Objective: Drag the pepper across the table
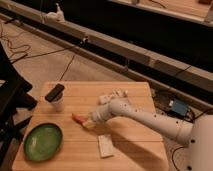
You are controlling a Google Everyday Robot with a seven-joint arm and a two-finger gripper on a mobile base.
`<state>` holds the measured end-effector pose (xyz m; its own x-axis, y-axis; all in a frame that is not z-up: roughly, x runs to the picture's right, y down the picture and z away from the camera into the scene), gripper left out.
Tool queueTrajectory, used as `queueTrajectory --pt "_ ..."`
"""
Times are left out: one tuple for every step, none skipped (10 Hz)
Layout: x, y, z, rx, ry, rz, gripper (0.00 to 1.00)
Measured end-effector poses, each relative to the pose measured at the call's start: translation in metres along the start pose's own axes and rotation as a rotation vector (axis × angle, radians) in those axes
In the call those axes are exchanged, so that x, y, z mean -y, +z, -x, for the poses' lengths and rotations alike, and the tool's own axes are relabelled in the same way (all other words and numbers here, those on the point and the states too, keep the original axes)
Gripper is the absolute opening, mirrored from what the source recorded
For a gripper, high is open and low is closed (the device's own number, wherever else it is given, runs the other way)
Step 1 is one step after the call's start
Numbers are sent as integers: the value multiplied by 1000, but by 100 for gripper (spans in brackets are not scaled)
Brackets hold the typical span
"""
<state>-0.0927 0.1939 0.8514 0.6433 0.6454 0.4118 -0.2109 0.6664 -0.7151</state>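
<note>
Pepper point(78, 118): on the table point(135, 97), near the green plate point(43, 142)
Long axis: roughly in line with the arm point(145, 116)
Gripper point(89, 123): low at the pepper's arm-side end, seemingly touching; clenched shut

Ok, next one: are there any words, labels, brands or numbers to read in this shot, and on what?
None can be read.
The table, green plate, white block, cup and pepper show no print.
The blue box on the floor has light patches, none legible.
The gripper, low over the table at the pepper, shows no label.
</note>
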Motion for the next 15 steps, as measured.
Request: queueTrajectory --pt "-1 -5 -5 -5 12 -10 0" --pt "-1 -12 -12 -11 29 -23 0" --pt "-2 -19 -18 -17 44 -36 0" --pt "-1 -29 -26 -21 65 -54 0" --pt "0 -39 -33 -24 86 -73 0" --pt "1 -50 -40 -26 106 -94 0" --pt "2 -61 -47 -30 123 -114 0" --pt "2 -75 -56 -35 148 -138 0" --pt "1 -84 -63 -39 166 -153 0" --pt "0 -94 -73 -44 193 -171 0" --pt "-1 -105 -84 -52 223 -189 0" --pt "-3 -115 -94 -58 252 -206 0" --pt "-6 -124 -104 -62 278 -222 0" --pt "-8 -138 -112 -61 306 -249 0" --pt "-10 -150 -119 -63 327 -272 0"
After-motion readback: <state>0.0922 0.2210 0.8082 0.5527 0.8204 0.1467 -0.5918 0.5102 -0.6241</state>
